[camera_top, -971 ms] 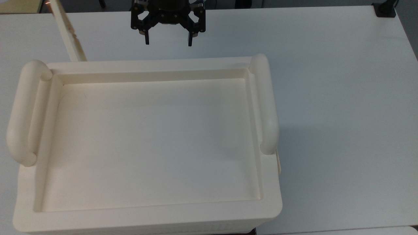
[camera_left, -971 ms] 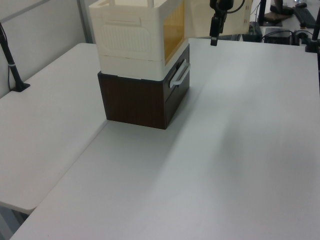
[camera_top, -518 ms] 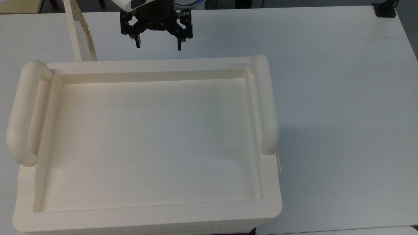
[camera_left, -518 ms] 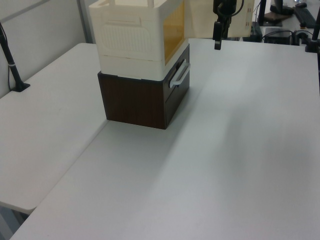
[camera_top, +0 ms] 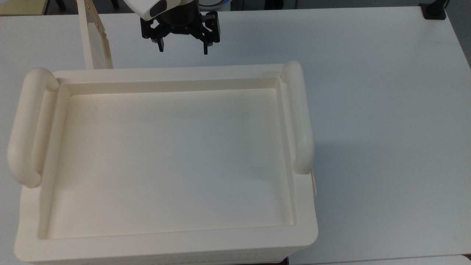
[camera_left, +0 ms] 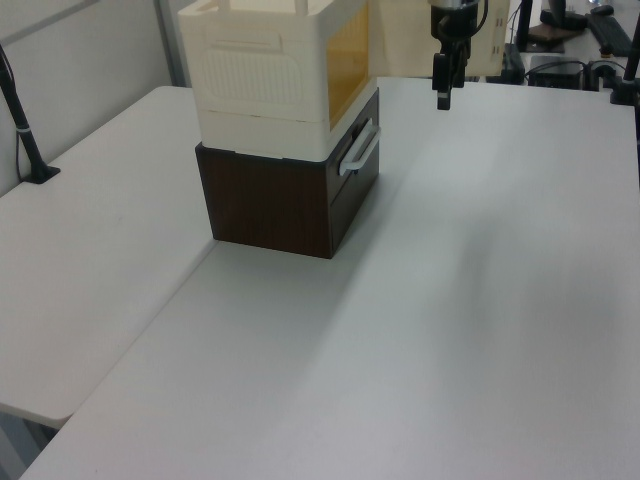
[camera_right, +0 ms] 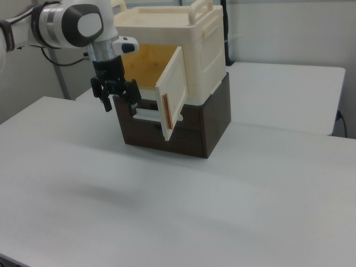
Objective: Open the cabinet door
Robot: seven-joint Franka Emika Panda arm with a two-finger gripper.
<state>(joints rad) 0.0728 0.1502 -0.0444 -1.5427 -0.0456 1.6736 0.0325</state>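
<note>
The thin flat cream plastic cabinet door (camera_top: 95,35) is seen swung outward at nine o'clock of the black two-finger gripper (camera_top: 183,49), fingers spread apart and empty.

A big white table (camera_left: 480,300) carries a dark brown box (camera_left: 285,200) near its far edge in the left view. The brown box has a white handle (camera_left: 360,150) on its front. A second white table (camera_left: 90,250) stands beside the first, touching its edge. A black post (camera_left: 22,125) stands at that table's left edge.
</note>
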